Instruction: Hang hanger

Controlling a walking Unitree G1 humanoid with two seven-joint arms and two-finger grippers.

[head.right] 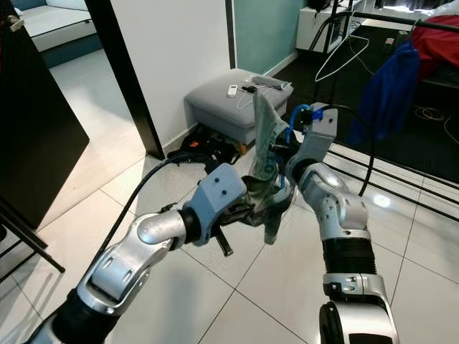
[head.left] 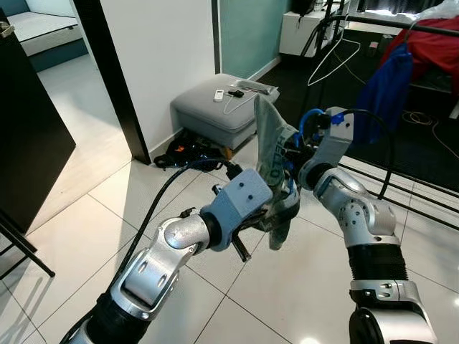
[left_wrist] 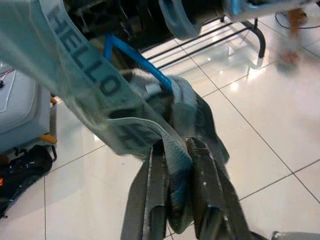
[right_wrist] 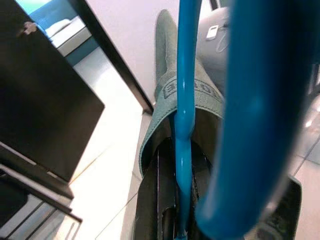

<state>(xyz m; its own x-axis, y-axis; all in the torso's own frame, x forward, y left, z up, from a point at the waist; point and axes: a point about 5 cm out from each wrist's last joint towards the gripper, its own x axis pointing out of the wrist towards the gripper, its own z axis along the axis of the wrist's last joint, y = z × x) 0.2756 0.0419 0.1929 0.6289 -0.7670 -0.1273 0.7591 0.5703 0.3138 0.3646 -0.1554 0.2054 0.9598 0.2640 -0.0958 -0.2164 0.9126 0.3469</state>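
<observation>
Holding a bright blue plastic hanger (right_wrist: 184, 100) between its closed black fingers, the right gripper (head.left: 295, 154) stood raised in front of the robot, well short of the black metal clothes rack (head.left: 401, 25). A grey-green fabric garment printed with dark letters (head.left: 272, 154) was draped over that hanger, 1 end standing up above the grippers and the rest hanging below them. In the right wrist view the hanger's blue bar ran straight down between the 2 fingers, with the garment's band wrapped around it.

The left gripper (left_wrist: 175, 165) had reached in from the side farther from the rack, and its 2 long fingers (left_wrist: 150, 200) were pinched together on a bunched lower fold of the garment, just beside the right gripper. The 2 arms met there, above the glossy white tiled floor (head.left: 86, 236).

A white wire hanger (head.left: 333, 54) hung on the rack's near end, with a blue garment (head.left: 387, 89) and a red garment (head.left: 430, 43) hanging further along the rail. A grey padded footstool (head.left: 219, 111) stood away from the rack against the white wall (head.left: 165, 50), carrying a small white remote (head.left: 219, 94) and a cable. A dark bag (head.left: 188, 152) lay on the floor at the footstool's base.
</observation>
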